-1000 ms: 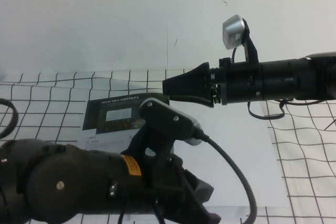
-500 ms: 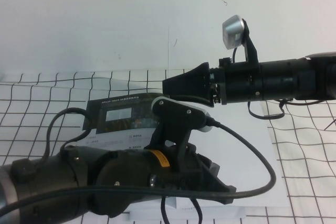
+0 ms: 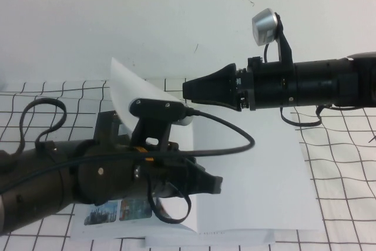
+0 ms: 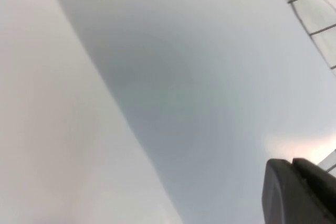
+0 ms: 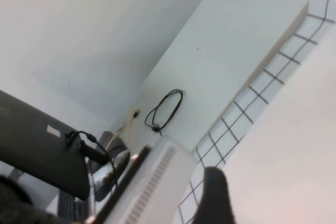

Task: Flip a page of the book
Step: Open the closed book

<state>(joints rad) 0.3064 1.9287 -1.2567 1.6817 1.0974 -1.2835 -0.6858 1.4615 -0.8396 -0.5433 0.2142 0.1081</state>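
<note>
One dark fingertip of the right gripper (image 5: 214, 196) shows at the frame's lower edge; whether its fingers are spread or closed cannot be judged from here. Beside it lies a broad pale surface (plain, no print visible), bordered by the black-lined grid covering (image 5: 247, 109) of the tabletop. Beyond the grid, a white wall (image 5: 94, 30) meets a lighter panel along a slanted seam. A looped black cable (image 5: 167, 109) lies on that panel. Nearer the camera stands a white ribbed box (image 5: 152, 184). A large dark slab (image 5: 39, 145) carrying a small white label lies further off, with a cable plugged at its end.
</note>
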